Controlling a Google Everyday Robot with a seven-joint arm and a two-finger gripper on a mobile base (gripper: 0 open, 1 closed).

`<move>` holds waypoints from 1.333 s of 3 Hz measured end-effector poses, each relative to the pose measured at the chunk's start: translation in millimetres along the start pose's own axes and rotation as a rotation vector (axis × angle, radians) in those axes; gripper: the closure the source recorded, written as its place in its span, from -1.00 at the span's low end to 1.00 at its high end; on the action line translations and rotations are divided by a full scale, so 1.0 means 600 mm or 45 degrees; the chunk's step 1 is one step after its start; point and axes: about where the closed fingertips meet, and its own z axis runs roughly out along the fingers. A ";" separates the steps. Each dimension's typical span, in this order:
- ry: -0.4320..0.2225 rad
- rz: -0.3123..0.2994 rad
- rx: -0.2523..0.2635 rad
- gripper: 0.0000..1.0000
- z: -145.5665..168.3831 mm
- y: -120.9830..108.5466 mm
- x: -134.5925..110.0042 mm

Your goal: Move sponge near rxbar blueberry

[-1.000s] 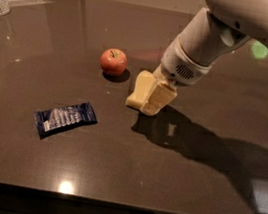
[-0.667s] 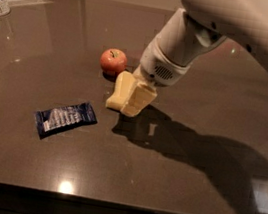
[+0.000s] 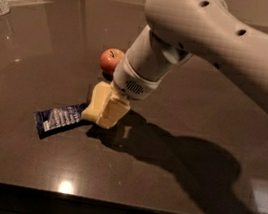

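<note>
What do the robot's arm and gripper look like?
The arm is smooth, off-white and thickly rounded, with small dark holes. Its wrist is a cylinder with a vent grille. The gripper, beside the rxbar blueberry, looks pale yellow and blocky.

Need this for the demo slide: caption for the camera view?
Gripper with the sponge at its tip, low over the dark table beside the blue snack bar, apple behind.

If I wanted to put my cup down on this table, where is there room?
The table is bare along the front edge, across the left side between the bottle and the blue bar, and to the right beneath the arm. It is crowded mid-table, where the gripper holds the sponge right beside the bar, with the apple just behind.
</note>
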 end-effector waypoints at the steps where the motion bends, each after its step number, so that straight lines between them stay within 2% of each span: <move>1: -0.006 0.006 -0.006 0.19 0.019 0.011 -0.010; 3: -0.003 0.000 -0.003 -0.74 0.017 0.014 -0.012; 4: -0.002 -0.003 -0.001 -1.00 0.017 0.015 -0.013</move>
